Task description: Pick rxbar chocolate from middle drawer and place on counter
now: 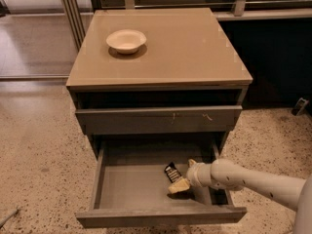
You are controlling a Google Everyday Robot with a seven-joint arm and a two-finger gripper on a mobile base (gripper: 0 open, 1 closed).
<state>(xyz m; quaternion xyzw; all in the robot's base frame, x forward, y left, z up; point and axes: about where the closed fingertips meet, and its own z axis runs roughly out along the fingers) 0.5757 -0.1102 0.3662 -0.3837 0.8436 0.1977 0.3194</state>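
Observation:
The rxbar chocolate (171, 171), a small black bar with white lettering, lies on the floor of the open middle drawer (131, 182), right of its centre. My gripper (185, 175) reaches into the drawer from the right on a white arm. It is low over the drawer floor, right beside the bar. Its pale fingers (179, 185) are spread apart, one in front of the bar's right end and one behind it. The bar rests on the floor. The tan counter (180, 48) caps the grey cabinet above.
A white bowl (126, 40) sits at the counter's back left. The upper drawer front (158, 119), with small pale scratches, is shut above the open drawer. Speckled floor surrounds the cabinet. Metal posts (70, 13) stand at the back left.

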